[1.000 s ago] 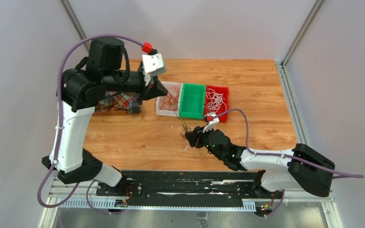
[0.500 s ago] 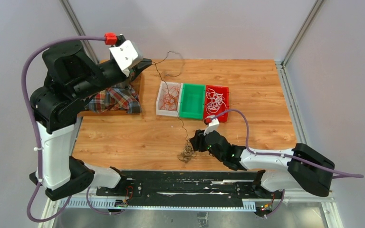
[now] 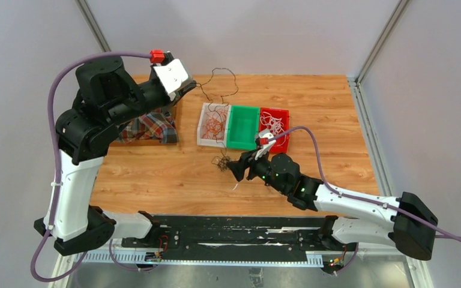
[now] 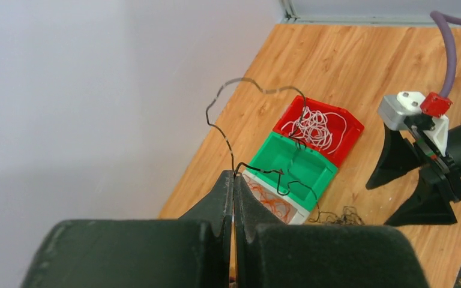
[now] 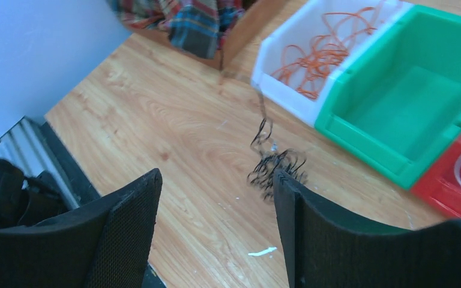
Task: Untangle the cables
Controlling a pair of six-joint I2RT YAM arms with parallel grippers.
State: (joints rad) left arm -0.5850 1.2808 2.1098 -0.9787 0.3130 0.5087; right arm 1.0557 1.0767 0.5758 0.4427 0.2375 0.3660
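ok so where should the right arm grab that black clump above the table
Take the clump at its dense middle, probably from the side with the jaws either side: it hangs loose in the air. Keep clear of the strand that runs up to the shut left gripper.

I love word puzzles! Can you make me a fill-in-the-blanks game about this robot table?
The left claw is ___ on the black cable.
The right claw, by the tangle, is ___.
The cables in the red bin are ___.
The green bin is ___.
Missing words: shut, open, white, empty.
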